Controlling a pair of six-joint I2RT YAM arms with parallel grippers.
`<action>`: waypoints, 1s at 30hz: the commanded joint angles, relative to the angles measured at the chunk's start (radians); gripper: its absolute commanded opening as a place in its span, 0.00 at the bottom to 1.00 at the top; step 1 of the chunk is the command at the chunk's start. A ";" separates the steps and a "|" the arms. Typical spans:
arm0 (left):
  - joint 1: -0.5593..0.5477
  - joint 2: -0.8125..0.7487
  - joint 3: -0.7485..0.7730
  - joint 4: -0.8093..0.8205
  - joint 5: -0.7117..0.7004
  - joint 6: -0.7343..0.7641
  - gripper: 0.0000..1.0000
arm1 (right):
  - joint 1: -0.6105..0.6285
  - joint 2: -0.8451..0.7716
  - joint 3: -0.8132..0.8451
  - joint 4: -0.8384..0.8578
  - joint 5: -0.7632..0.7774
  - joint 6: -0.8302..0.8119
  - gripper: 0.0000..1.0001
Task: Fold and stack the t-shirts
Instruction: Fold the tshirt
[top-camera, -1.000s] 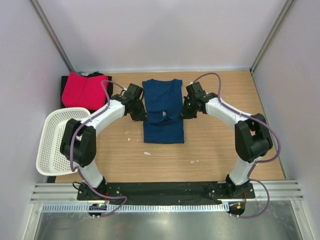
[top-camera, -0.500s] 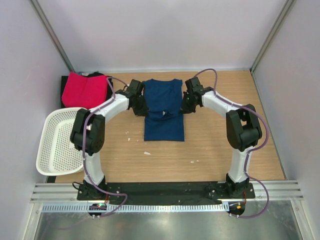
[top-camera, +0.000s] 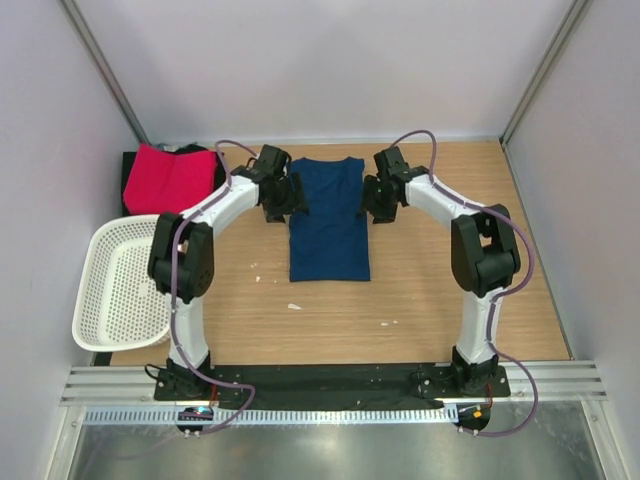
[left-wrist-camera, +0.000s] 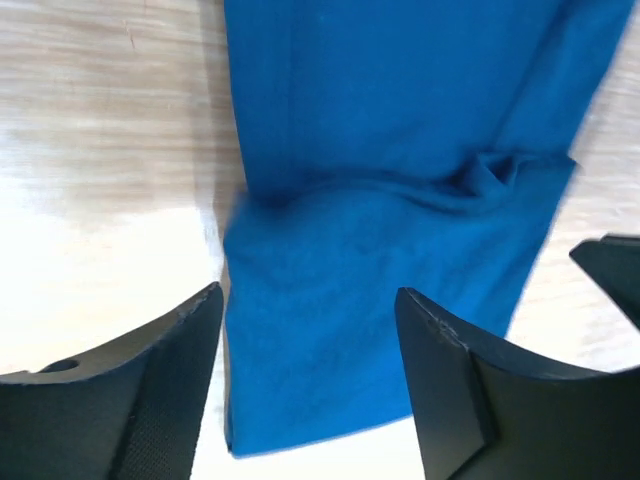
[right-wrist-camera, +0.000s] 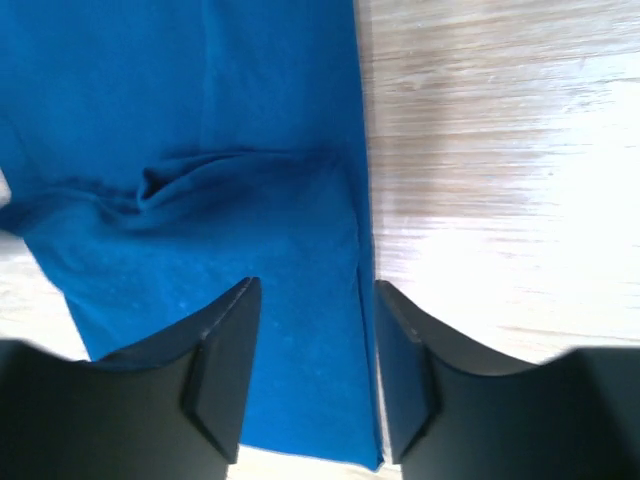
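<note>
T-shirts lie in two spots on the wooden surface (top-camera: 440, 290). Well off to the left of my left fingers (top-camera: 288, 206), and nearer my bases than they are, sits a white perforated basket (top-camera: 92, 262) at the surface's edge. Beyond it, still well left of those fingers, the pink-red tee (top-camera: 168, 180) rests folded on top of the black tee (top-camera: 130, 160), of which only a dark rim shows.

My left fingers hover at the left edge of the navy tee (top-camera: 328, 215), spread apart with nothing clamped. From the left wrist I see blue cloth (left-wrist-camera: 380, 200) filling the gap between them, its left edge just inside the left finger. A crosswise fold line with a small pucker runs through it.

The navy tee lies flat between my two sets of fingers, a long narrow rectangle with its neckline at the far end. No print is visible.

My right fingers (top-camera: 372, 206) hover at the tee's right edge, also parted and empty. In the right wrist view the cloth's right edge (right-wrist-camera: 345, 250) runs down between them, bare wood (right-wrist-camera: 500, 200) beyond.
</note>
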 joint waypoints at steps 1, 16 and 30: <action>0.005 -0.127 -0.010 -0.050 0.022 0.025 0.72 | -0.002 -0.126 0.008 -0.003 -0.029 -0.053 0.59; -0.131 -0.479 -0.579 0.127 -0.024 -0.122 0.77 | 0.162 -0.281 -0.302 0.114 -0.010 -0.062 0.65; -0.166 -0.484 -0.718 0.177 -0.021 -0.191 0.63 | 0.162 -0.453 -0.613 0.137 -0.079 0.036 0.62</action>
